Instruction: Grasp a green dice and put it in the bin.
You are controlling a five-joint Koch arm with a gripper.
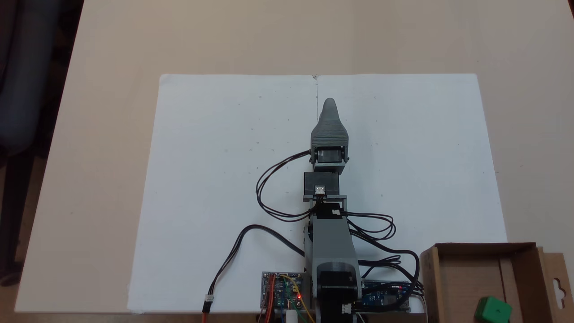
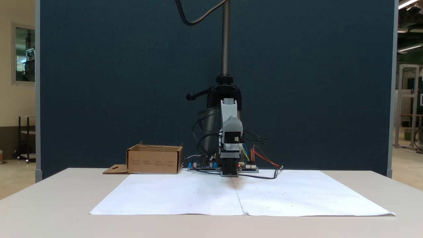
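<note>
The green dice (image 1: 493, 309) lies inside the bin (image 1: 484, 246), a brown cardboard box at the lower right corner of a fixed view. From the front, the bin (image 2: 154, 161) stands left of the arm's base, and its walls hide the dice. My gripper (image 1: 329, 105) points straight out over the middle of the white paper, far from the bin. In the front view the gripper (image 2: 230, 173) is held well above the paper. Its jaws lie one behind the other, so I cannot tell whether they are open. Nothing shows between them.
A large white paper sheet (image 1: 224, 179) covers the table in front of the arm. Circuit boards (image 1: 282, 291) and black cables (image 1: 269, 197) sit around the arm's base. A dark partition (image 2: 99, 82) and a camera pole (image 2: 225, 39) stand behind the arm.
</note>
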